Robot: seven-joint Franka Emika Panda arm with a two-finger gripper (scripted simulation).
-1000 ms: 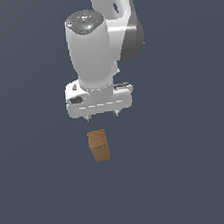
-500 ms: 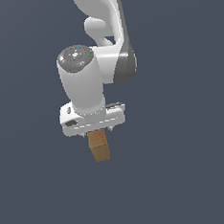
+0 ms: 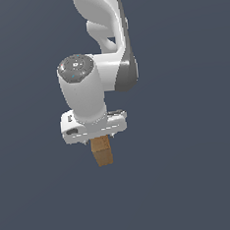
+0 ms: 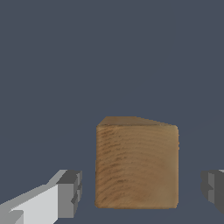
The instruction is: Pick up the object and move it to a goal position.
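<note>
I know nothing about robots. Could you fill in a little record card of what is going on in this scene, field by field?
Setting: simulated render, plain dark grey-blue background
Robot: one white arm
Gripper: open, one finger on each side of the block, gaps visible, not touching
Object: brown wood-grain block, standing upright below the gripper body
Grasp: not yet made
Goal position: no marker visible in either view

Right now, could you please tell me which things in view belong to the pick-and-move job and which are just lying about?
Job:
- block
- tool, open, fingers either side of the block, not touching

Lying about:
- nothing else visible
</note>
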